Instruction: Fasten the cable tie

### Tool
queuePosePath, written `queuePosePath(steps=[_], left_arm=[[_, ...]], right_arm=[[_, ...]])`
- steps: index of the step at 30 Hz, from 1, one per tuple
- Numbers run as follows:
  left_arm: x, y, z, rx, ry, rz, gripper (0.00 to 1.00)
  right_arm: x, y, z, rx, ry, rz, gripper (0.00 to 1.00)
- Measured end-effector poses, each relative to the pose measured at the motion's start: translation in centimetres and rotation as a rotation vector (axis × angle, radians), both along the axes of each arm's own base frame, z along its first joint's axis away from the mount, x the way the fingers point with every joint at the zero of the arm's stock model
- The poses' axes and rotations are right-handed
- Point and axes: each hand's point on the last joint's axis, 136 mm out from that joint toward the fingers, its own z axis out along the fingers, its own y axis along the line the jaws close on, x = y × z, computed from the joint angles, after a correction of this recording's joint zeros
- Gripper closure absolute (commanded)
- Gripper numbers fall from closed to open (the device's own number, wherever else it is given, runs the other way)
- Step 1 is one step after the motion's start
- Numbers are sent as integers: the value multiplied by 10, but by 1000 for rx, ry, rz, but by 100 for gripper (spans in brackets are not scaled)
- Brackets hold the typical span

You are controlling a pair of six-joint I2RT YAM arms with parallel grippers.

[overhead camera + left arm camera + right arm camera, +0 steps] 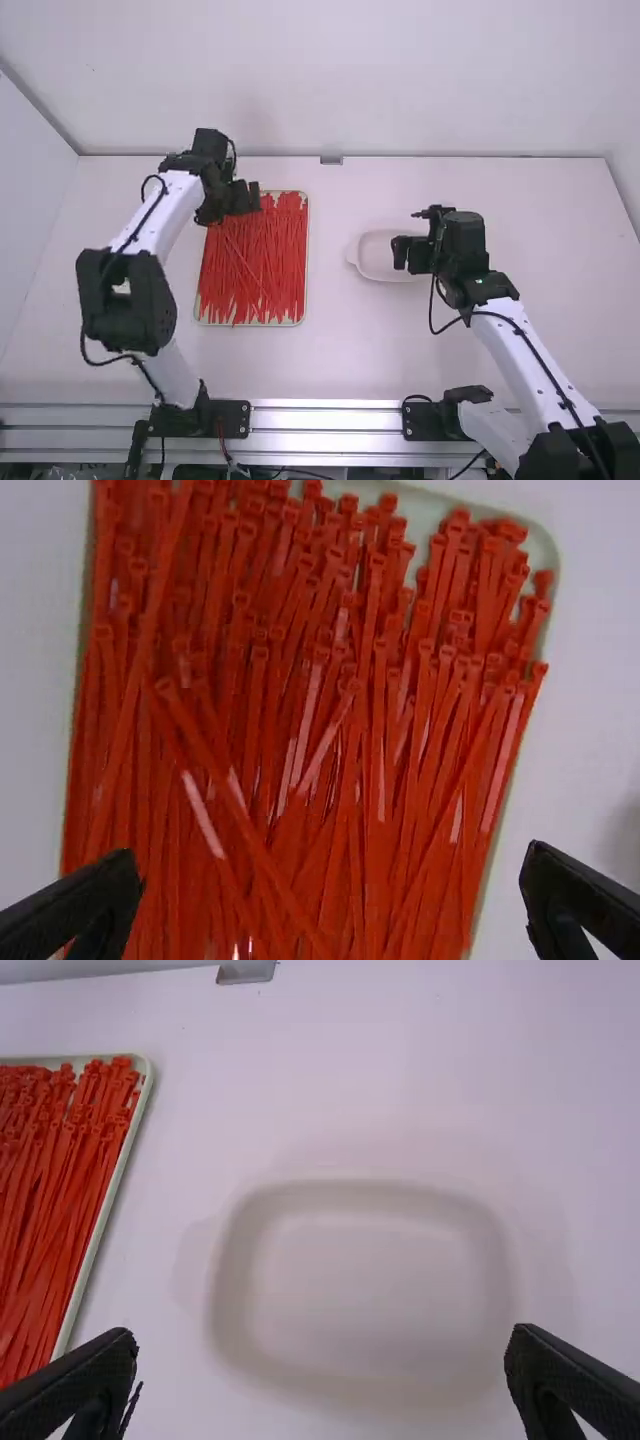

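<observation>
White table (480, 200) carries a pale tray (306, 270) on its left part, full of red cable ties (250, 265) in a loose heap. Right of the tray, apart from it, stands a white dish (372, 258). Left gripper (238, 205) hovers over the far end of the ties, jaws wide, holding nothing. Right gripper (403, 252) hangs above the dish, also wide and empty.

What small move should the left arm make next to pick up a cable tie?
Probably lower the left end effector straight down onto the cable ties. It is open and empty, and it hovers just above the loose pile in the tray, so nothing is grasped yet.
</observation>
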Motion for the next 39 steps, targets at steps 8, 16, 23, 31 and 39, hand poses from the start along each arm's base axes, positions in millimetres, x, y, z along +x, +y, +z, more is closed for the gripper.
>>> queuePosePath(steps=[8,16,23,31,39], left_arm=[[29,-30,-47,17,7,-161,12],[36,-46,-61,81,-7,-222,13],[48,-35,-64,115,-59,-192,13],[38,-33,-83,119,-39,-191,15],[43,-34,-82,117,-60,-190,22]], right_arm=[[-2,6,0,9,5,21,2],[-7,22,0,-7,-3,81,2],[-8,23,-2,-34,-1,63,2],[-7,20,-2,-45,-2,48,2],[-7,20,-3,-46,1,48,2]])
